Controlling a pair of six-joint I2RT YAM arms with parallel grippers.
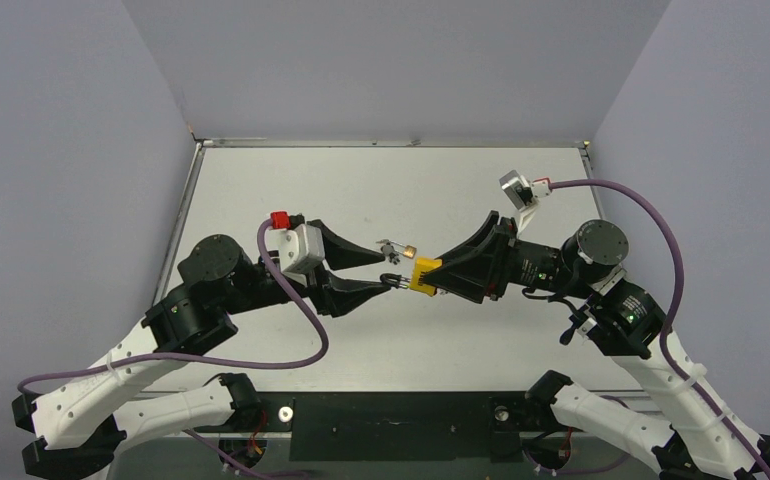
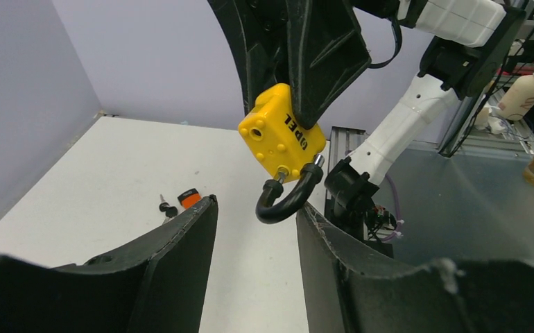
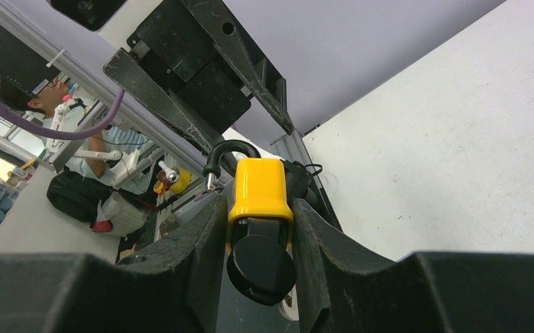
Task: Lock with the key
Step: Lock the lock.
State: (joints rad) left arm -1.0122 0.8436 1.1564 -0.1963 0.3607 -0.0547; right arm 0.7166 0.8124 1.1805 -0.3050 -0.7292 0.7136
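Well, jaws first. The left gripper (image 2: 256, 208) stands spread, its two black fingers (image 2: 181, 263) well apart. The padlock's black shackle (image 2: 306, 191) hangs right in the gap at their tips. In the left wrist view the shackle's outer curve sits very close to the finger on the 3 o'clock side; touching or just clear, I can't tell.

Over to the right gripper (image 3: 259, 208): it's pinching the yellow padlock (image 2: 281, 142) by its flat sides. The body is clamped between both fingers and the shackle pokes out past the tips toward the left arm. The right wrist view shows one leg of the shackle out of the body with its bare metal end showing, so the lock is open. At the near end of the body a black round piece (image 3: 261, 267) sits between the fingers; it's the head of the key.

Pulling out to the top view, the two grippers meet tip to tip over mid-table, left arm in from 9 o'clock, right arm from 3 o'clock, padlock held up off the surface.

And the key (image 1: 391, 246)? It's in the padlock, its head between the right gripper's fingers. The keys on the white table are others, with a small orange piece (image 2: 189, 198) just beside them at 3 o'clock.
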